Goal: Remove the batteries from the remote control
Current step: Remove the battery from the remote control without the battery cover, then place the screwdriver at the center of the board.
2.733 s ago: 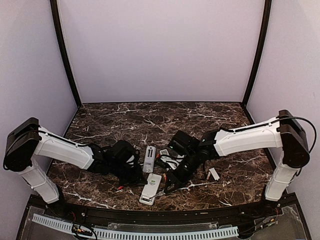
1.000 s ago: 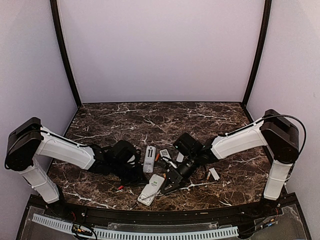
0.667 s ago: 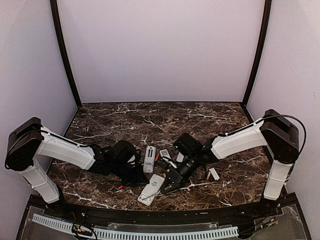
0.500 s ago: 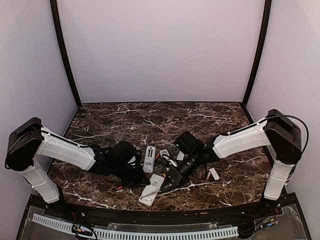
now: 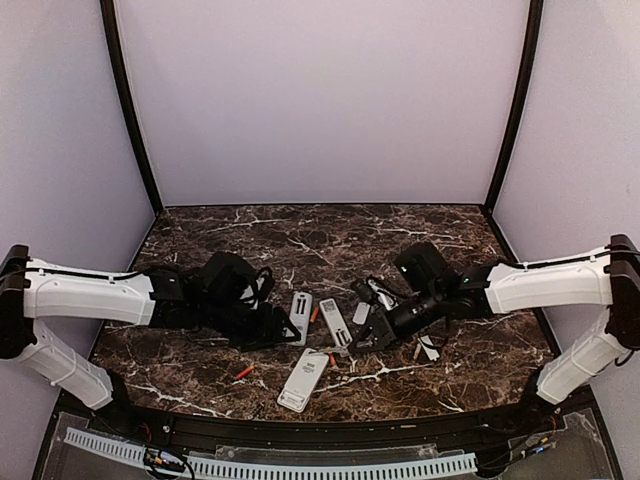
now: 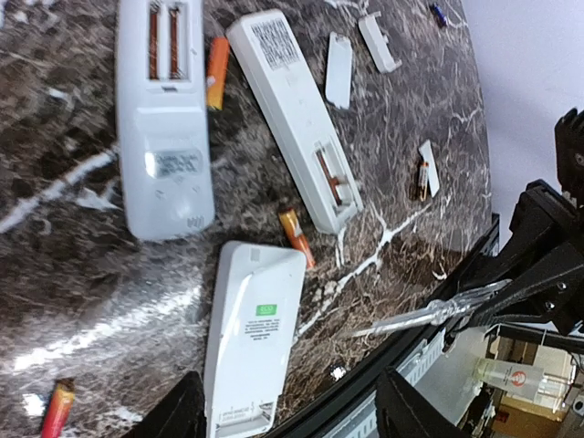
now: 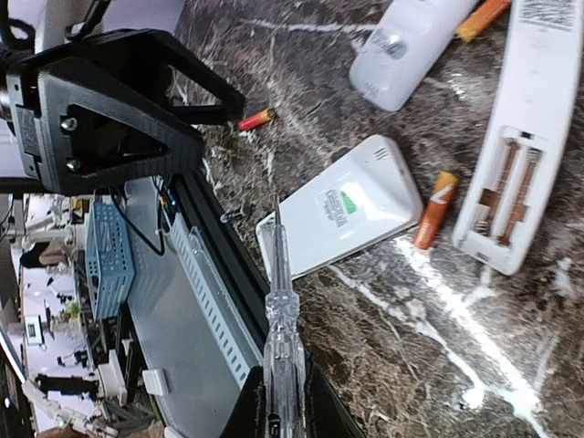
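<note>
Three white remotes lie backs up: a wide one (image 6: 164, 119) and a slim one (image 6: 297, 114), both with open compartments showing copper inside, and a closed one with a green label (image 6: 253, 338). Loose orange batteries (image 6: 216, 71) (image 6: 297, 235) (image 6: 57, 409) lie round them. My left gripper (image 6: 287, 424) hangs open above the labelled remote's near end (image 5: 304, 378), holding nothing. My right gripper (image 7: 285, 415) is shut on a clear screwdriver (image 7: 283, 319), whose tip points at the labelled remote (image 7: 342, 205) from above the table's front edge.
White cover plates (image 6: 338, 70) (image 6: 379, 43) lie beyond the slim remote. Another plate (image 6: 428, 167) lies to the right with a battery beside it. The black front rail (image 7: 214, 246) and a slotted grey strip run just past the labelled remote.
The left gripper has opened and risen. The right gripper has pulled the screwdriver away from the labelled remote, to the right. The slim remote now lies uncovered.
</note>
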Controlling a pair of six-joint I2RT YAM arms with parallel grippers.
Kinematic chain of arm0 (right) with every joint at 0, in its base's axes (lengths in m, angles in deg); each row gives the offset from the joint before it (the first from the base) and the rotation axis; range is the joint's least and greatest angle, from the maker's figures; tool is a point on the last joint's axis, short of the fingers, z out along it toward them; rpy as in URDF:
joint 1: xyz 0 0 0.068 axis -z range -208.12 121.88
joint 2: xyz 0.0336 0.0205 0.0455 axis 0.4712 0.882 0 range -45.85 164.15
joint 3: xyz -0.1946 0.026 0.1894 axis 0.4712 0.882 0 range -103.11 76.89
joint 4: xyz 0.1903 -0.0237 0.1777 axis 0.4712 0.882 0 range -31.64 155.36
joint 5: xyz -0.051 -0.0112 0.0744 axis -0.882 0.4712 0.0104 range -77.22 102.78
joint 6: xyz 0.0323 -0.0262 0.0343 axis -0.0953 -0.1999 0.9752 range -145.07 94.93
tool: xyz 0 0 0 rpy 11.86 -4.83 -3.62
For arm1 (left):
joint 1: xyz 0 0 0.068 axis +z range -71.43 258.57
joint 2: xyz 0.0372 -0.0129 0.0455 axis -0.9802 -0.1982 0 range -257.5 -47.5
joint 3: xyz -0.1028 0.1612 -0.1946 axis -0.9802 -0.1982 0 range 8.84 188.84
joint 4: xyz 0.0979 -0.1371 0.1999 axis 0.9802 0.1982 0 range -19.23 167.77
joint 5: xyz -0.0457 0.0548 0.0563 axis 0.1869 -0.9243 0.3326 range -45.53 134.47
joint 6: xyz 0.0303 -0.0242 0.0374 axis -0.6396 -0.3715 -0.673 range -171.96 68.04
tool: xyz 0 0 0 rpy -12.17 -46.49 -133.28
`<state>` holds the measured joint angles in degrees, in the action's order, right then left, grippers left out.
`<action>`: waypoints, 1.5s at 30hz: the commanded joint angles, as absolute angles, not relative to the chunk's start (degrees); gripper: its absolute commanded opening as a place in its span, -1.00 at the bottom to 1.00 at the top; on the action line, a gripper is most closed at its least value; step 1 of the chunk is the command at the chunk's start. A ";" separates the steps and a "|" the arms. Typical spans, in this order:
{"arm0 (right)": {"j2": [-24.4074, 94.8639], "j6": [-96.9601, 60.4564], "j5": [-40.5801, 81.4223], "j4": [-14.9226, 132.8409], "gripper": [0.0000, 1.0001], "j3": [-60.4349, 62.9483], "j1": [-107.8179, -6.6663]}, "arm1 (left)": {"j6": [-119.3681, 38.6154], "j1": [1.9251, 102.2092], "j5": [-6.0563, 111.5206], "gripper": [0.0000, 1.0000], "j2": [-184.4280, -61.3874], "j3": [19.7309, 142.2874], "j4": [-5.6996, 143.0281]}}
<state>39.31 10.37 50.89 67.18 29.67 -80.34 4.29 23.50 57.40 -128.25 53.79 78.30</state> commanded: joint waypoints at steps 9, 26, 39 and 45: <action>26.74 16.20 32.77 69.39 -1.00 40.12 -69.32 | -21.44 51.11 57.21 0.47 -117.65 66.06 100.74; 34.22 16.75 34.51 64.94 -1.00 42.59 -68.08 | -34.06 68.76 50.05 0.59 -110.96 62.55 97.73; 35.26 16.35 33.44 64.99 -0.02 42.74 -68.10 | -34.12 68.90 47.37 0.66 -108.58 61.75 97.13; 34.34 15.22 31.99 66.69 0.41 42.48 -68.10 | -33.87 68.90 47.37 0.67 -108.25 61.58 96.89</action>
